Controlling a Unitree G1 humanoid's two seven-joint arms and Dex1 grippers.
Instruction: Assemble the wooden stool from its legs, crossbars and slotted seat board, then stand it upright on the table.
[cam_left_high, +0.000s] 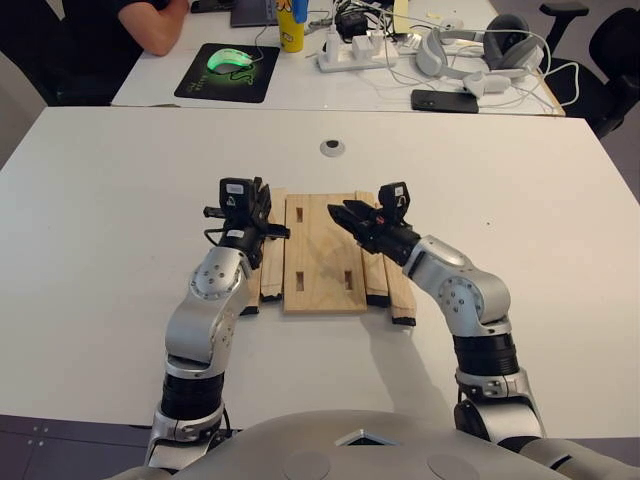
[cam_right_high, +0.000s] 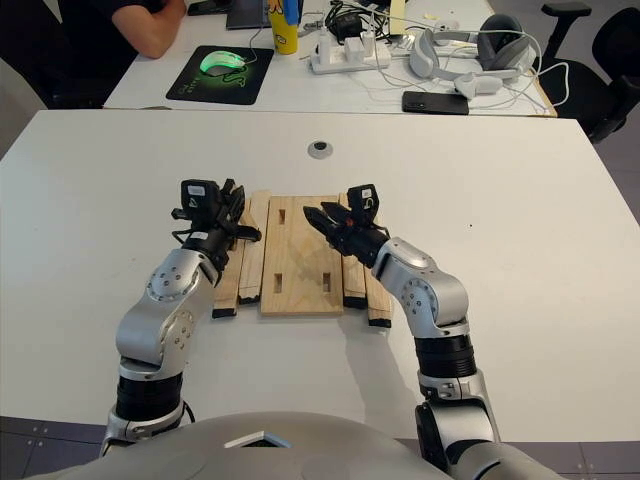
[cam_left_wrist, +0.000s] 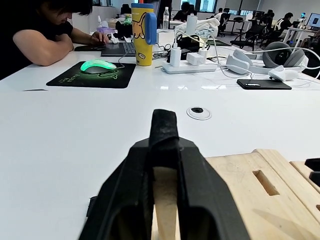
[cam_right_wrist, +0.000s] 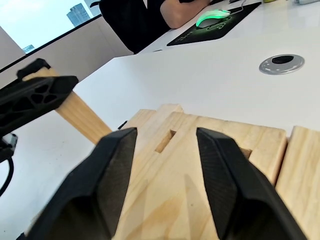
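The slotted seat board (cam_left_high: 322, 262) lies flat in the middle of the head view, three slots showing and nothing fitted into any of them. Loose wooden pieces lie along both long edges. The left-hand pieces (cam_left_high: 273, 270) sit just beside the board and are partly under my left forearm. The right-hand pieces (cam_left_high: 380, 285) touch or nearly touch the board's other edge. My left claw (cam_left_wrist: 164, 145), left of centre in the head view, is pressed together on a wooden stick (cam_right_wrist: 82, 117). In the right wrist view the stick juts at a tilt in the upper left of the frame, beside the board's corner. I cannot tell whether it is a leg or a crossbar. My right claw (cam_right_wrist: 165, 140) is spread and holds nothing, hanging low over the board's far right part near a slot. Beyond the parts, a round cable port (cam_left_high: 332, 148) sits in the white surface (cam_left_high: 120, 200), up the frame from the board. I judge the assembly barely begun: one piece is in hand, no joint is made, and every leg, every crossbar and the final standing-up are left to do.
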